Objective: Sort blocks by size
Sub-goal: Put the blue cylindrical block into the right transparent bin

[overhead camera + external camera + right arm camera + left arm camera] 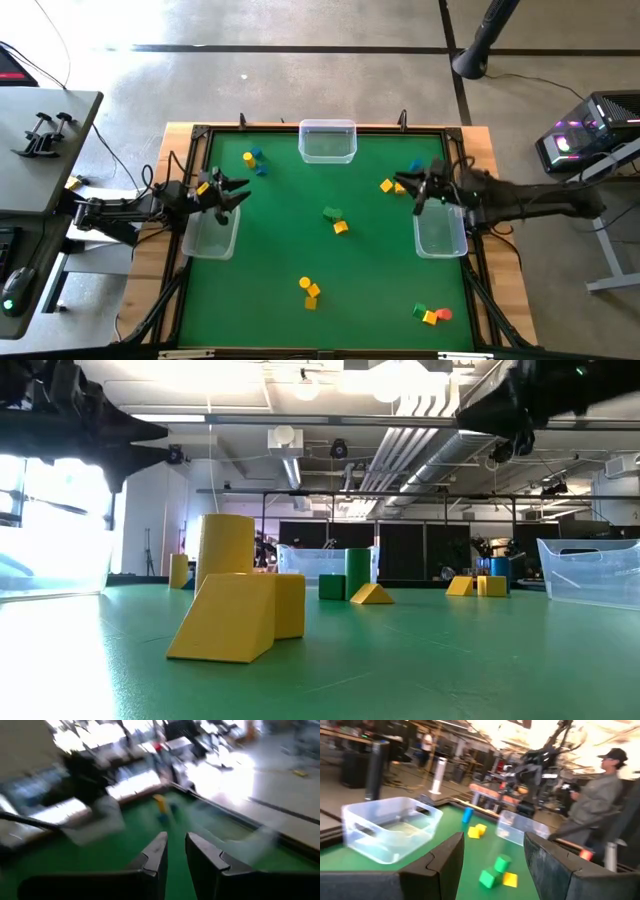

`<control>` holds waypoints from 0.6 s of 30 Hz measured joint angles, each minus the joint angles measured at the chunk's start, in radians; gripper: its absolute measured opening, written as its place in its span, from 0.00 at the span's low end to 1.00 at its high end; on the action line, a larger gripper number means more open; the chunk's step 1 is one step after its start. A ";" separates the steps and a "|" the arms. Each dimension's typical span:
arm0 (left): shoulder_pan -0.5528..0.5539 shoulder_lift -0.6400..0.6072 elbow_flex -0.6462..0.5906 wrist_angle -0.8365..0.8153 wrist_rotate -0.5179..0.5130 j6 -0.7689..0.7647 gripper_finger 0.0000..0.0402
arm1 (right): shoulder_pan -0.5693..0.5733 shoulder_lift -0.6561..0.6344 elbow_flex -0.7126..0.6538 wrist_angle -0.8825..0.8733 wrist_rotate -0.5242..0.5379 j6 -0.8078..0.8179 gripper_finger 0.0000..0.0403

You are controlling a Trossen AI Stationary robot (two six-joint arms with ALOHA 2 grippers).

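Small blocks lie scattered on the green mat (280, 250): yellow and blue ones (253, 160) far left, green and yellow (336, 220) at the centre, yellow and orange (309, 290) near the front, green, yellow and red (431, 314) front right, and yellow, orange and blue (393, 186) by the right arm. My left gripper (236, 192) is open and empty, raised over the far end of the left bin (210, 238); its open fingers also show in the left wrist view (492, 855). My right gripper (418, 195) hangs raised by the right bin (441, 235); its fingers (176, 845) stand a narrow gap apart with nothing between them.
A third clear bin (328, 141) stands at the middle of the far edge. A raised black frame (190, 180) runs round the mat. A person (600, 795) stands beyond the table's right side. In the low view a yellow wedge (225, 618) lies nearest the front.
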 joint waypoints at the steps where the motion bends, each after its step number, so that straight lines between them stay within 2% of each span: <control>1: 0.000 0.000 0.000 0.000 -0.015 0.000 0.47 | -0.017 0.027 0.074 -0.106 0.012 0.002 0.17; 5: 0.000 0.000 0.000 0.000 -0.041 0.000 0.47 | -0.101 0.158 0.335 -0.478 0.077 0.008 0.17; 11: 0.000 0.000 0.000 0.004 -0.042 0.001 0.47 | -0.270 0.362 0.613 -0.808 0.067 -0.011 0.18; 15: 0.000 0.000 0.000 0.007 -0.041 0.001 0.47 | -0.407 0.489 0.714 -0.961 0.006 -0.037 0.26; 18: 0.000 0.000 0.000 0.007 -0.041 0.001 0.47 | -0.524 0.566 0.733 -1.009 -0.076 -0.078 0.36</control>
